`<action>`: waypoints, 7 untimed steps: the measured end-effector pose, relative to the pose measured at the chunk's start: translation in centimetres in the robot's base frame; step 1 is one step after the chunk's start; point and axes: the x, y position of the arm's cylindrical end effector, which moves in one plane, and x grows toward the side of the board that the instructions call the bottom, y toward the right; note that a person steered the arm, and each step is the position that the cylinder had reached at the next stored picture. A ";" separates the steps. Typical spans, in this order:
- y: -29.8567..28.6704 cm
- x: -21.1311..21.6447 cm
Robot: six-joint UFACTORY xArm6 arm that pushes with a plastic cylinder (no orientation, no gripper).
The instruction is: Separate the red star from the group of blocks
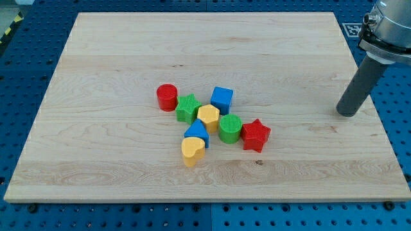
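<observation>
The red star [255,135] lies at the right end of a cluster of blocks near the middle of the wooden board [128,51]. It touches a green cylinder [230,128] on its left. The cluster also holds a yellow hexagon [208,117], a blue cube [222,99], a green star [187,107], a red cylinder [167,97], a blue block [197,133] and a yellow heart [192,151]. My tip [346,113] rests on the board near its right edge, far to the right of the red star and slightly above it in the view.
The board lies on a blue perforated table [26,77]. The arm's grey body [388,29] comes in from the view's top right corner.
</observation>
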 end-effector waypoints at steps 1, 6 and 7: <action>0.0 0.2; -19.9 8.5; -19.9 6.6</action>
